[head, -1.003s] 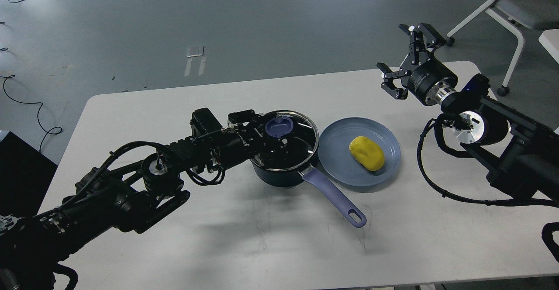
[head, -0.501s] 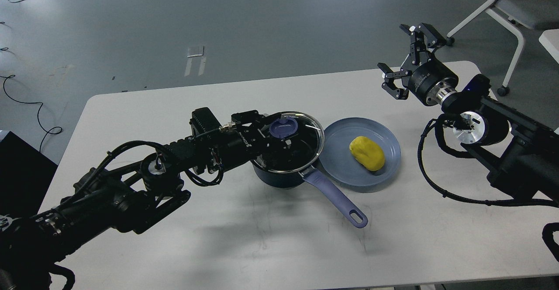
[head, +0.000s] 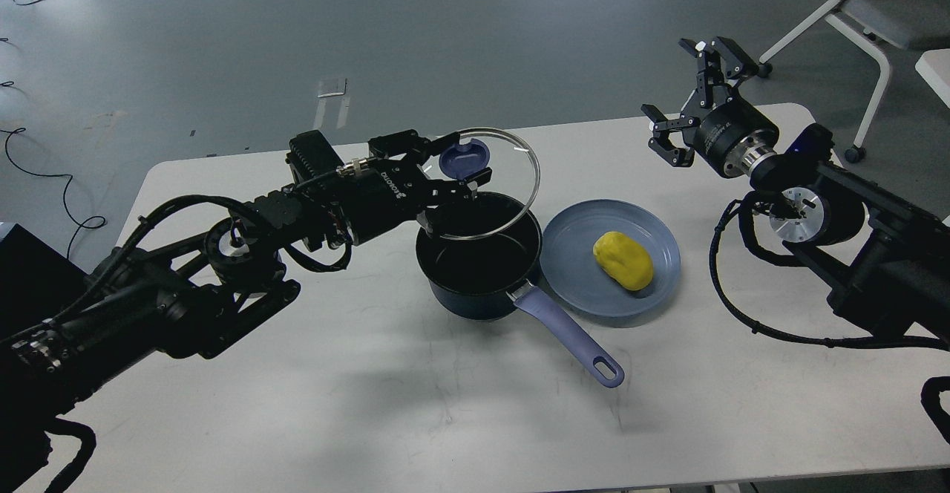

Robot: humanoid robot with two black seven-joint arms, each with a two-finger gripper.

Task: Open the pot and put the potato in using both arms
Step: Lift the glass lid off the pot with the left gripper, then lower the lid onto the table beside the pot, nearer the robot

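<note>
Now | pot [head: 475,270] handle points near-right | potato [head: 623,260] long axis diagonal

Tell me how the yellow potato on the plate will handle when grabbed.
The potato looks rounded and smooth, so it may roll on the plate if nudged. It seems firm, probably holding its shape. The right pincer is open, apart from it.

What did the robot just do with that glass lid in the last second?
The left gripper, shut on the lid by its blue knob, raised it off the pot, up and back. The potato, plate and open right gripper stayed put.
</note>
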